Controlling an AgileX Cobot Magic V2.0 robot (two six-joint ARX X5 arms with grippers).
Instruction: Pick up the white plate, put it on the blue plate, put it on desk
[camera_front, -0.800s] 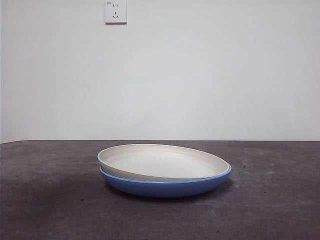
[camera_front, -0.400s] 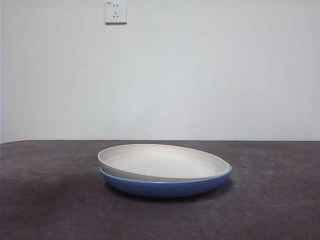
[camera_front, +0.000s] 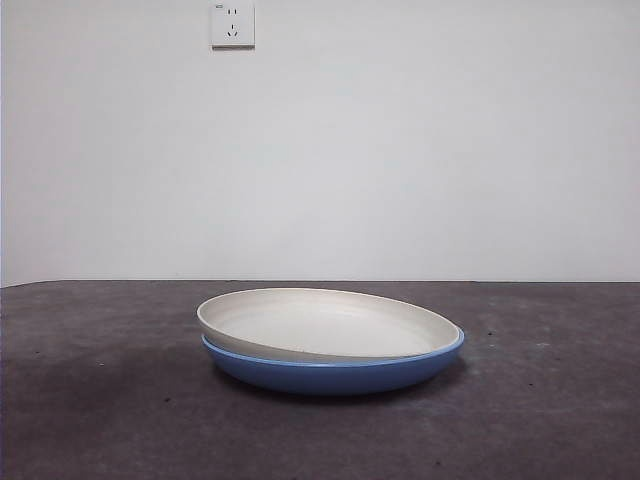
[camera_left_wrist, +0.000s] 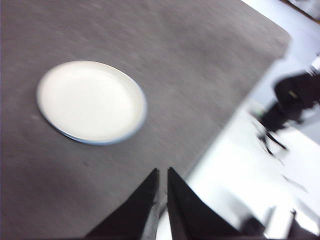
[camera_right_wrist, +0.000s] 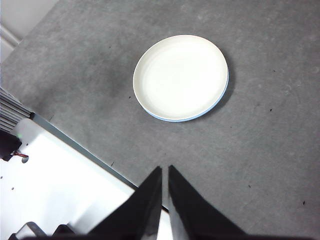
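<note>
Two plates are sitting stacked on the desk (camera_front: 100, 400): I'm seeing the white plate (camera_front: 325, 322) resting slightly tilted in the blue plate (camera_front: 330, 374). Both grippers, left (camera_left_wrist: 161, 175) and right (camera_right_wrist: 164, 172), are hanging high above, jaws closed, holding nothing.

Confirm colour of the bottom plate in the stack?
Glossy medium blue, blue plate under the white plate; clearest in front view.

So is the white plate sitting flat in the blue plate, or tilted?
Tilted. In the front view the white plate rides high over the blue plate at one side and sinks to its rim at the other.
</note>
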